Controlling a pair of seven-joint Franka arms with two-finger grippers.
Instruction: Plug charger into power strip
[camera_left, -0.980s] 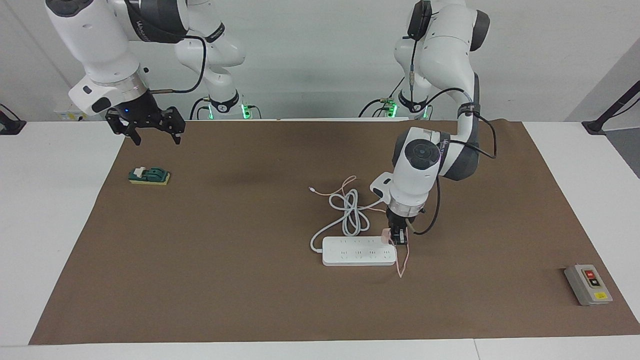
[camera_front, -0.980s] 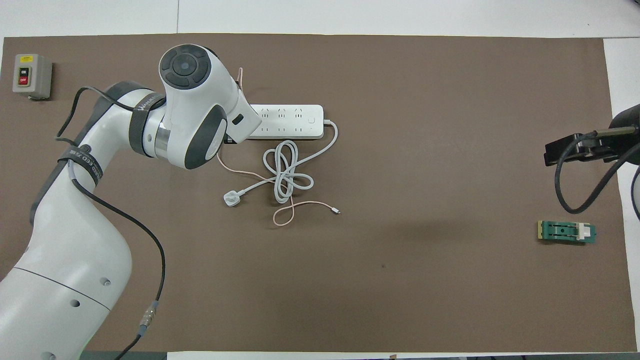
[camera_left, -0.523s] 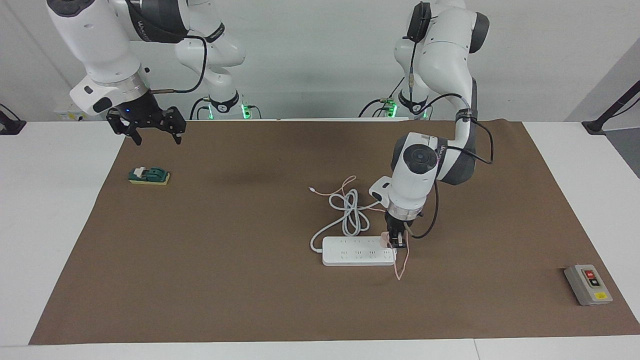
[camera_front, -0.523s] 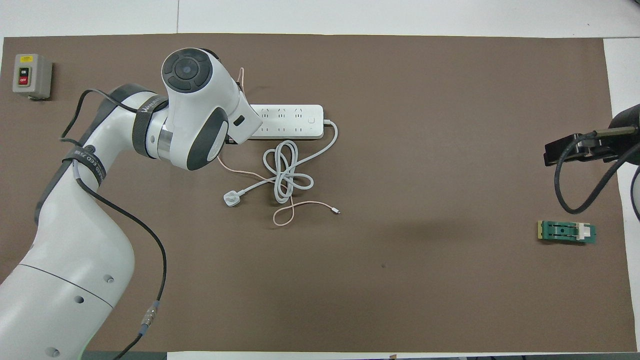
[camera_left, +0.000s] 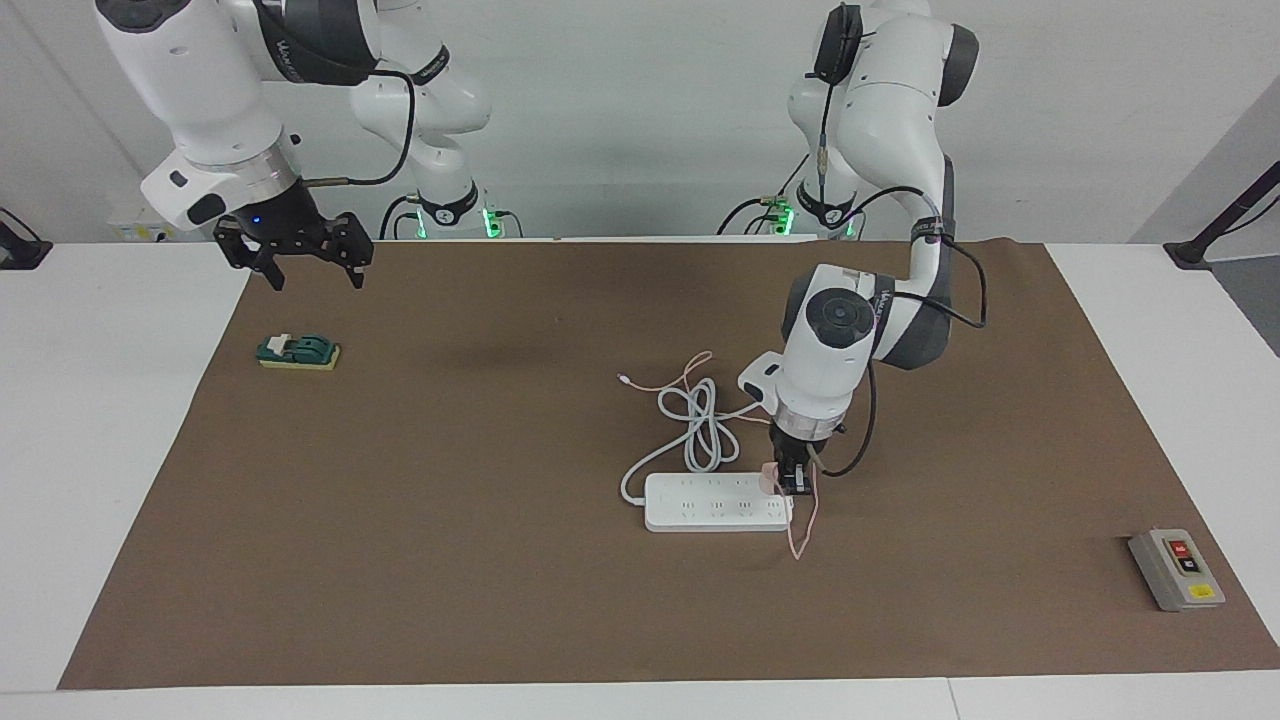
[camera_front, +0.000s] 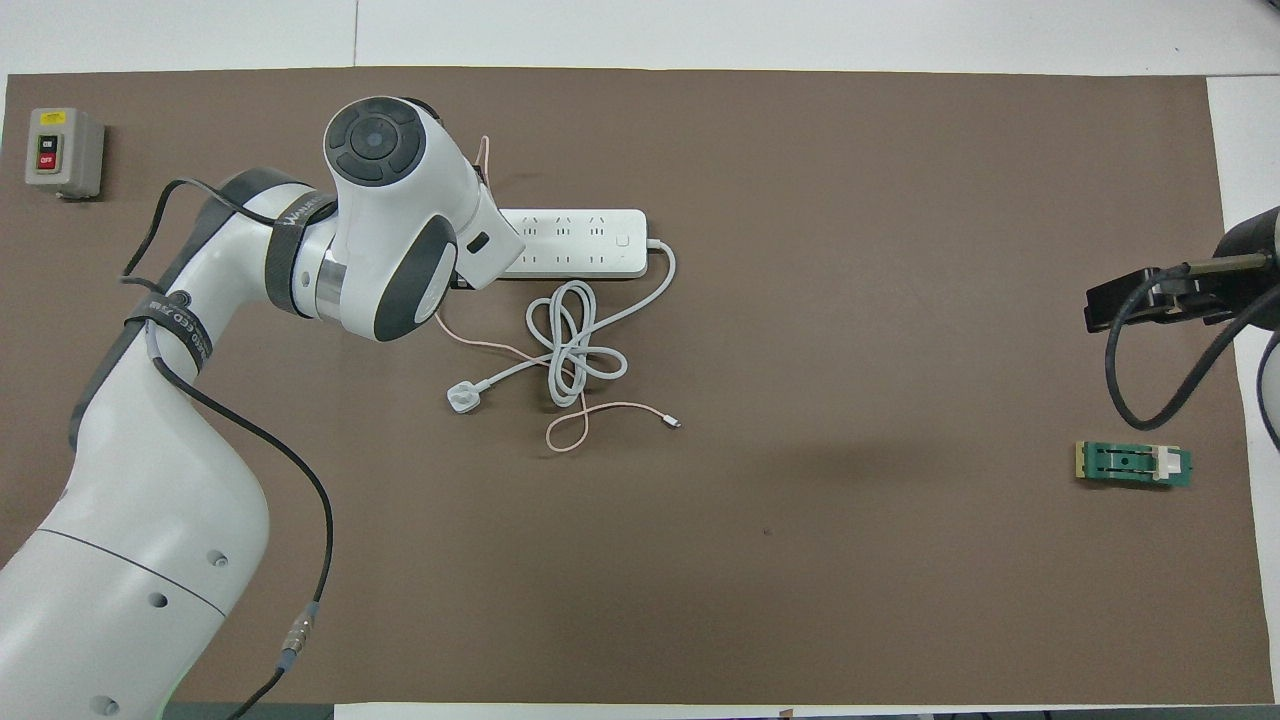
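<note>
A: Where is the strip (camera_left: 715, 502) placed?
B: Mid-mat, cord (camera_left: 700, 425) coiled on its robot side; charger (camera_left: 770, 477) held on its left-arm end.
A: Button box (camera_left: 1176, 569)?
B: At the left arm's end, farther out.

Two white arms with dark grey joint covers, black cables strapped along the links; black left claw (camera_left: 797, 480), black right claw (camera_left: 297, 252); green lights at the bases.
</note>
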